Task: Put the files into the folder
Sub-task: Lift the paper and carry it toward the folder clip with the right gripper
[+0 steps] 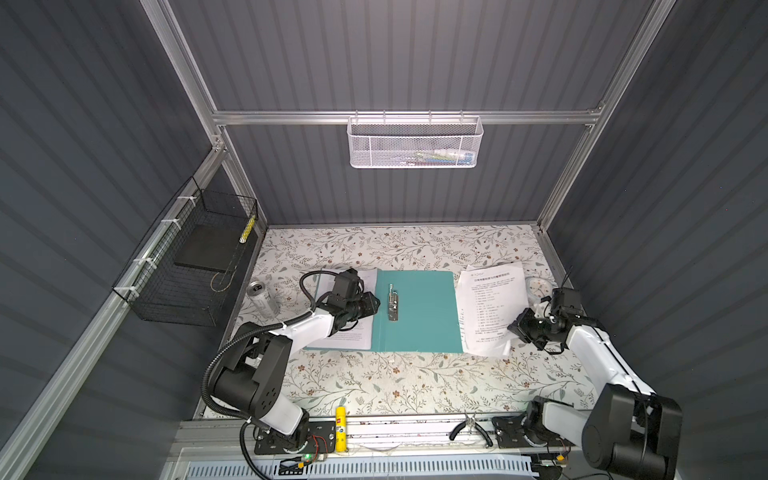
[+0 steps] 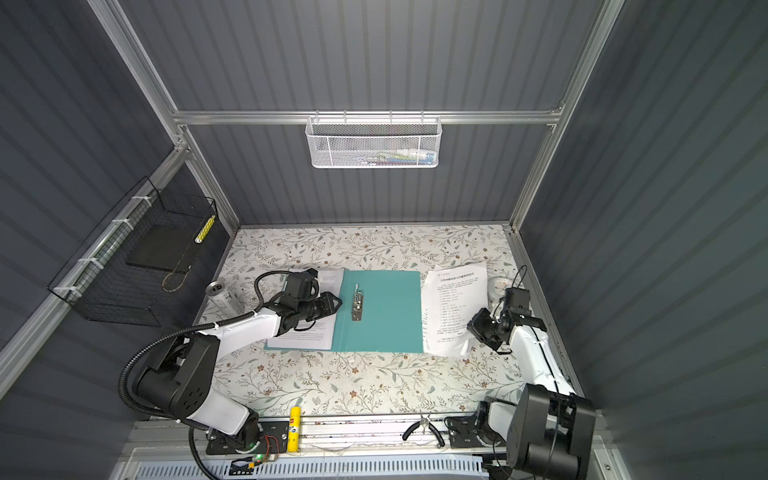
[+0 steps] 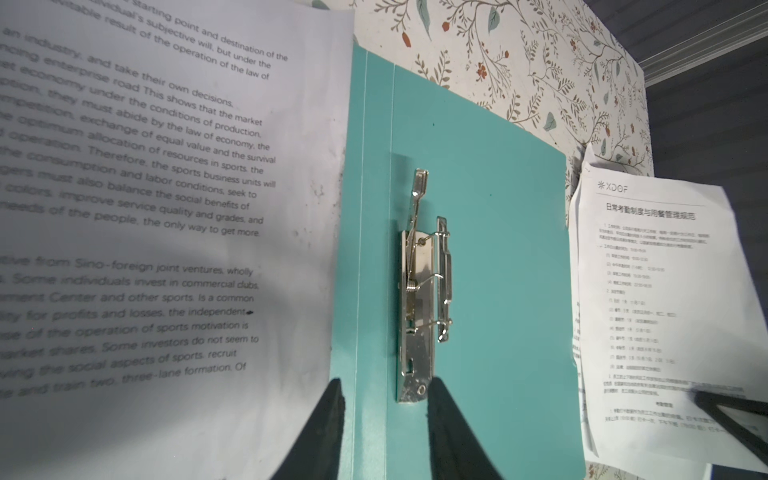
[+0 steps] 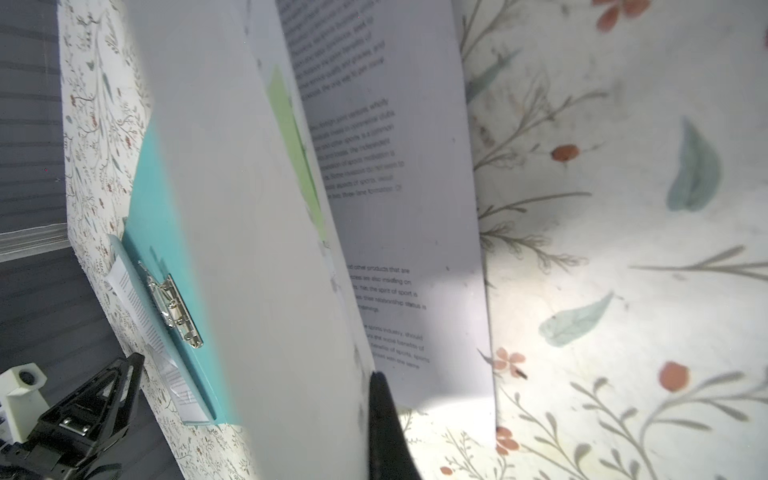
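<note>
You have the folder lying open in the middle of the table, with the clip bar on it just right of the spine fold. A printed sheet lies on its left flap, under the left arm. The files lie right against its right edge, with the right gripper on their right side. A can stands left of the folder. A slab lies in the wire basket on the left wall. On the front rail, a glue stick lies left of the pliers.
</note>
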`<state>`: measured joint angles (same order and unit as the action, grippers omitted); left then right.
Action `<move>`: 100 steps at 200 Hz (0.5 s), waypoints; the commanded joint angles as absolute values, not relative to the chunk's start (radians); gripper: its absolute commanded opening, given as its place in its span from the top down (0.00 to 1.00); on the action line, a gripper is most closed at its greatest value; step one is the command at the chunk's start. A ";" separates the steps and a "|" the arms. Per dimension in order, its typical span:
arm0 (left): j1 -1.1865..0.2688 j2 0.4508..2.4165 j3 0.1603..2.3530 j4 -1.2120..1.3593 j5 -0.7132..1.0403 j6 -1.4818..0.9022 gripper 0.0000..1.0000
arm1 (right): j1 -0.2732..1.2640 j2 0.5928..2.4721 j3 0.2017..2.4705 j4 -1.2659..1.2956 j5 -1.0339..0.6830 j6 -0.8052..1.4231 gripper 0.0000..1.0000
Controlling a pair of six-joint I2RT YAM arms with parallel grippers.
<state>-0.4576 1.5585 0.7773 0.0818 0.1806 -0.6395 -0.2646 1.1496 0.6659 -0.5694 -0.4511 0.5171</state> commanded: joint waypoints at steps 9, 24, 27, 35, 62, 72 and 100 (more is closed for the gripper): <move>-0.465 1.541 0.821 0.039 0.168 -0.628 0.64 | -0.260 1.091 0.777 -0.676 -0.410 0.490 1.00; -0.464 1.532 0.831 0.029 0.162 -0.620 0.64 | -0.260 1.071 0.837 -0.716 -0.408 0.481 1.00; -0.464 1.531 0.833 0.027 0.161 -0.620 0.64 | -0.260 1.066 0.850 -0.723 -0.408 0.480 1.00; -0.464 1.531 0.838 0.023 0.161 -0.618 0.65 | -0.260 1.057 0.886 -0.743 -0.410 0.476 1.00; -0.464 1.533 0.858 0.011 0.161 -0.612 0.64 | -0.256 1.058 1.022 -0.811 -0.446 0.463 1.00; -0.465 1.533 0.863 0.008 0.161 -0.611 0.65 | -0.251 1.063 1.065 -0.821 -0.475 0.467 1.00; -0.464 1.527 0.872 -0.001 0.165 -0.609 0.65 | -0.193 1.067 1.162 -0.813 -0.494 0.497 1.00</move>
<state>-0.4576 1.5543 0.8402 0.0376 0.1726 -0.6346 -0.2359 1.0637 1.0962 -0.7738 -0.4522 0.4877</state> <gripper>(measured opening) 0.353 0.048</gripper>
